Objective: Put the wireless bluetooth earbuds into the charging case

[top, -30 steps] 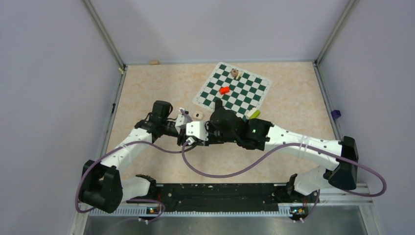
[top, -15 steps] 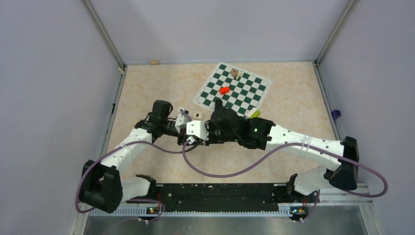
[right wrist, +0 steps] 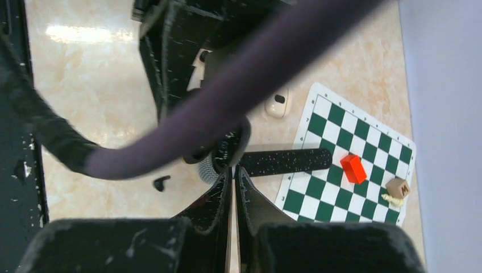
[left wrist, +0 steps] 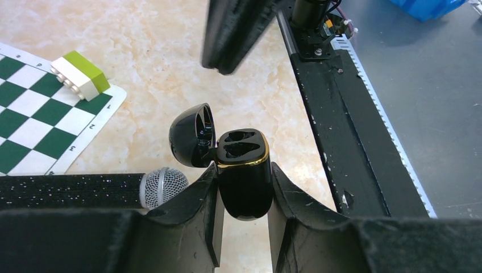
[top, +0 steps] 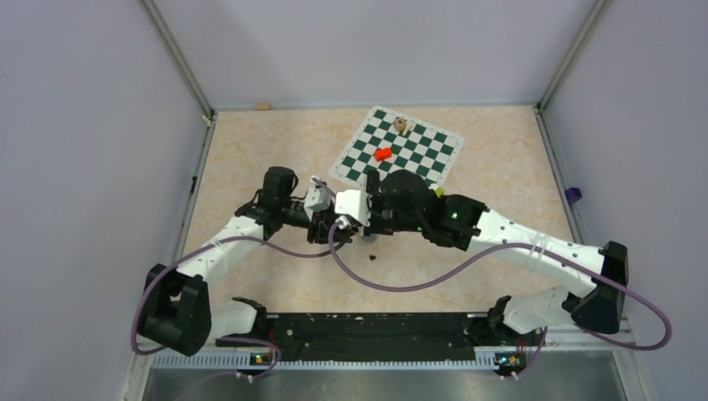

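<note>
My left gripper point(left wrist: 243, 169) is shut on the black charging case point(left wrist: 244, 193), which has a gold rim. The case lid point(left wrist: 190, 136) hangs open to the left and both sockets show empty. The right gripper point(right wrist: 233, 170) is shut with nothing visible between its fingers; one of its fingers point(left wrist: 233, 34) hovers just beyond the case. A black earbud point(right wrist: 161, 182) lies loose on the table, also seen as a dark speck point(top: 371, 257) below the two wrists. A small off-white box point(right wrist: 277, 102) lies near the chessboard corner.
A black microphone point(right wrist: 284, 162) with a silver mesh head point(left wrist: 163, 186) lies under the grippers. The green-and-white chessboard point(top: 399, 153) carries a red piece point(right wrist: 353, 168) and a wooden cube point(right wrist: 398, 186). A yellow-green and white block point(left wrist: 79, 74) sits at its edge. The black base rail point(left wrist: 341, 131) is close by.
Both wrists have shifted right and slightly towards the chessboard. The right gripper's jaws have closed fully. A black earbud now shows on the table below them.
</note>
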`<state>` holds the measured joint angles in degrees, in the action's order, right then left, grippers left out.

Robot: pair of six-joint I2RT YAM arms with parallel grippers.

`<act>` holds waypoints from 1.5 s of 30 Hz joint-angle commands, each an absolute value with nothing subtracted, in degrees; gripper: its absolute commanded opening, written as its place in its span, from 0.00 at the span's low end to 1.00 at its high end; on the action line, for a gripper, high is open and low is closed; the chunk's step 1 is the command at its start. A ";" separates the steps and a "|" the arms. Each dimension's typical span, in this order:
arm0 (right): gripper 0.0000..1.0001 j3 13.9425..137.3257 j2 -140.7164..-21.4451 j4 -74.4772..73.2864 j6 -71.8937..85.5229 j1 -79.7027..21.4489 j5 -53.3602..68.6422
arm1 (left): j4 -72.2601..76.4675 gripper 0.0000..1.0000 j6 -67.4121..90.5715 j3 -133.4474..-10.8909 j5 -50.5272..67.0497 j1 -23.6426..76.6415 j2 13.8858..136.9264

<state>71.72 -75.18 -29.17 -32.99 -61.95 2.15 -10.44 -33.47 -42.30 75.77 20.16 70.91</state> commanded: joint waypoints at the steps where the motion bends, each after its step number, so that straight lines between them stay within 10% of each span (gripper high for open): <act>1: 0.03 70.55 -73.67 -27.27 -32.76 -57.28 6.10 | -6.94 0.00 -30.80 -43.06 77.12 20.62 72.05; 7: 0.11 64.99 -70.31 -30.01 -36.74 -50.10 10.02 | -7.14 0.00 -31.15 -43.99 71.80 20.90 73.79; 23: 0.68 38.74 -56.84 -40.45 -69.93 -50.92 23.85 | -17.57 0.00 -41.99 -45.09 71.97 7.35 70.25; 45: 0.49 46.91 -76.28 -42.13 -65.15 -69.57 24.60 | -8.29 0.00 -36.36 -40.00 73.00 7.03 67.39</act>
